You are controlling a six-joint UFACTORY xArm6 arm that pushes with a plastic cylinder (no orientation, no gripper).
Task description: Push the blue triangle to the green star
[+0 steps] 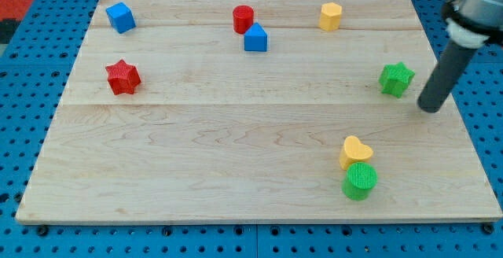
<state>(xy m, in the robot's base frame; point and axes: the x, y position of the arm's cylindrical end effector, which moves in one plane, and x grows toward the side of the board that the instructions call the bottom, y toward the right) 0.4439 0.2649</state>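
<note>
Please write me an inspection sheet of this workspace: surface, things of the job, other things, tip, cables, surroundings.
Surface: wooden board, flat, light.
Job's things: blue triangle near the view's top, touching the red cylinder; green star at the view's right.
Clutter: blue cube, red star, yellow hexagon, yellow heart touching green cylinder.
Grippers: none; my tip just right of the green star, apart from it.
Cables: nothing seen.
Surroundings: blue pegboard.
</note>
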